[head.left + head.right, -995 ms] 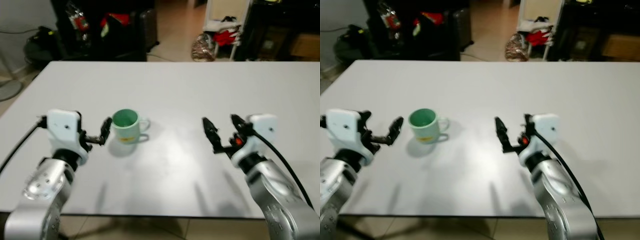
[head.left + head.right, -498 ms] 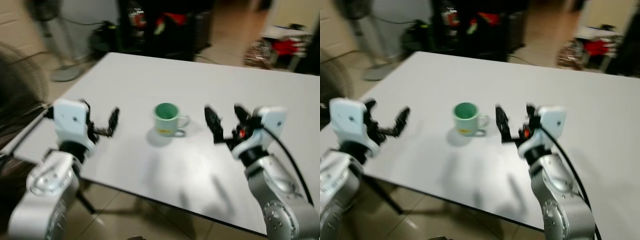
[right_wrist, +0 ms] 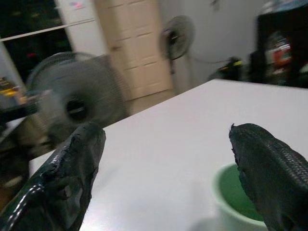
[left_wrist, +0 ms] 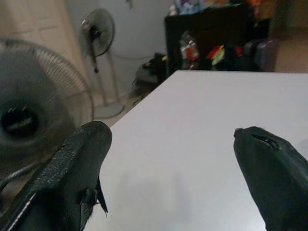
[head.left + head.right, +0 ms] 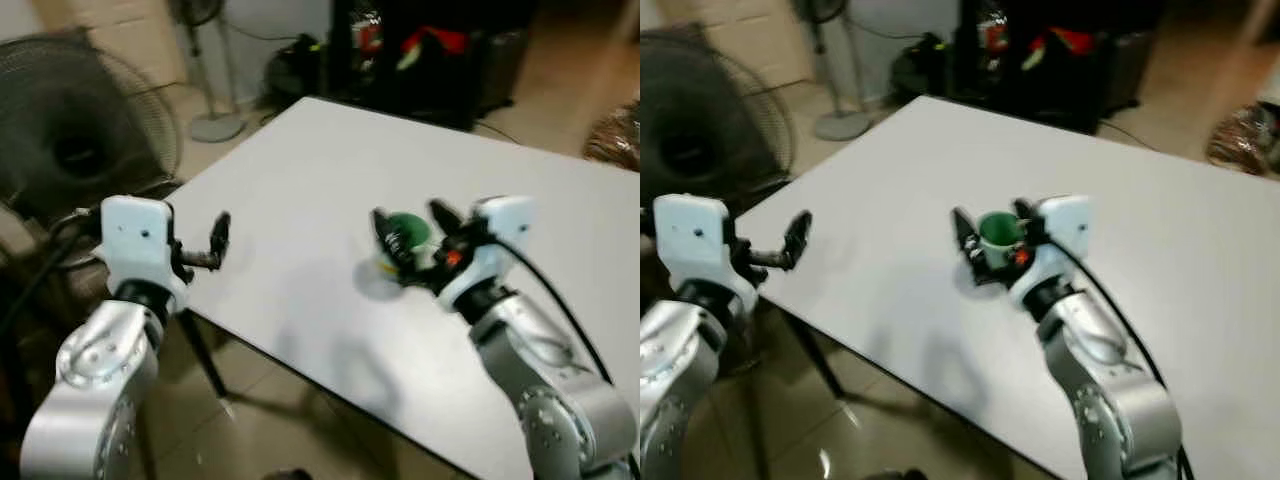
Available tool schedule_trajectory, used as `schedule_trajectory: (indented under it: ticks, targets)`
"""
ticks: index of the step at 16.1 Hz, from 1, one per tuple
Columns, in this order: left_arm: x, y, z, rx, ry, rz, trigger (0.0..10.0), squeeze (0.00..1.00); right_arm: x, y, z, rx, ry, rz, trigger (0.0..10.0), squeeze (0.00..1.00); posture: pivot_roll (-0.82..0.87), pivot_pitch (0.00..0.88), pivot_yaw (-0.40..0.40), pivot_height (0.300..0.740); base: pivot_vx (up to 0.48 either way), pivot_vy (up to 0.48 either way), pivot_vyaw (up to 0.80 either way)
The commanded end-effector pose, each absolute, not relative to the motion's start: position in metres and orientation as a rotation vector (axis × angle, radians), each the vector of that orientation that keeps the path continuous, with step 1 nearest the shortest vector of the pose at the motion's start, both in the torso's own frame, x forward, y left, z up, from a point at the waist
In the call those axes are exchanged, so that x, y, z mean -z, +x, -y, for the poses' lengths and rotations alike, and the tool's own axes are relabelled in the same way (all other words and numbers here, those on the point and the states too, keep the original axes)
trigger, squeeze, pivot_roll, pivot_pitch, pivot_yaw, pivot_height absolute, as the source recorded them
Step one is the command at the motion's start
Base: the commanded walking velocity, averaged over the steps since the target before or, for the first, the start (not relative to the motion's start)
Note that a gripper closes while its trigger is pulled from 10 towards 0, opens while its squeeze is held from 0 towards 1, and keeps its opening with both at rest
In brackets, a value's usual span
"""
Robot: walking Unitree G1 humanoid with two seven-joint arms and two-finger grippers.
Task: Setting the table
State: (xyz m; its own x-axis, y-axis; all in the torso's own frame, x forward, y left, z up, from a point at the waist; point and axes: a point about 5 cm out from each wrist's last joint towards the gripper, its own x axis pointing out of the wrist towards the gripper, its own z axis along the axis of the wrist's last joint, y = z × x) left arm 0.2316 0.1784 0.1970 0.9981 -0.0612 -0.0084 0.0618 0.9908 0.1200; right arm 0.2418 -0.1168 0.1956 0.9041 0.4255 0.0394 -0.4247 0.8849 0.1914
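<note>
- Green inside and pale outside, the mug (image 5: 998, 232) stands on the white table (image 5: 1160, 240), partly hidden behind the right gripper (image 5: 412, 238).
- The right gripper hangs well above the tabletop with its two black fingers (image 3: 72, 178) spread wide; in the right wrist view the mug's rim sits close by one fingertip, not between the pads.
- The left gripper (image 5: 218, 243) is held over the table's near corner, well apart from the mug, its fingers (image 4: 67, 178) also spread with nothing between them.
- A large floor fan (image 5: 85, 120) stands beyond the table's left edge, a smaller pedestal fan (image 5: 200, 60) farther back.
- Dark, cluttered shelving (image 5: 430, 45) lies past the far end.
</note>
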Motion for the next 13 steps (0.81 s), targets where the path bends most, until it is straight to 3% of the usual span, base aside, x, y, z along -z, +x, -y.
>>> schedule_trajectory:
  ticks: [1, 5, 9, 11, 13]
  targets:
    - [-0.195, 0.228, -0.178, 0.048, 0.125, -0.017, 10.0, 0.00, -0.193, 0.240, 0.115, -0.465, 0.207, -0.031, 10.0, 1.00, -0.07, 0.000, 0.037, 0.740, 0.000, 0.000, 0.80]
    - [-0.191, 0.223, -0.176, 0.028, 0.149, -0.035, 10.0, 0.00, -0.189, 0.238, 0.112, -0.504, 0.205, -0.047, 10.0, 1.00, -0.06, 0.000, 0.024, 0.740, 0.000, -0.277, 0.80]
    - [-0.187, 0.220, -0.174, 0.033, 0.109, -0.067, 10.0, 0.00, -0.187, 0.236, 0.110, -0.515, 0.210, -0.056, 10.0, 1.00, -0.06, 0.000, 0.018, 0.740, 0.000, 0.360, 0.80]
    - [-0.190, 0.220, -0.175, 0.016, 0.208, -0.048, 10.0, 0.00, -0.187, 0.236, 0.109, -0.518, 0.212, -0.055, 10.0, 1.00, -0.06, 0.000, 0.017, 0.740, 0.000, -0.240, 0.80]
    - [-0.184, 0.221, -0.174, 0.021, 0.046, -0.104, 10.0, 0.00, -0.187, 0.236, 0.109, -0.516, 0.214, -0.052, 10.0, 1.00, -0.05, 0.000, 0.016, 0.740, 0.000, -0.156, 0.80]
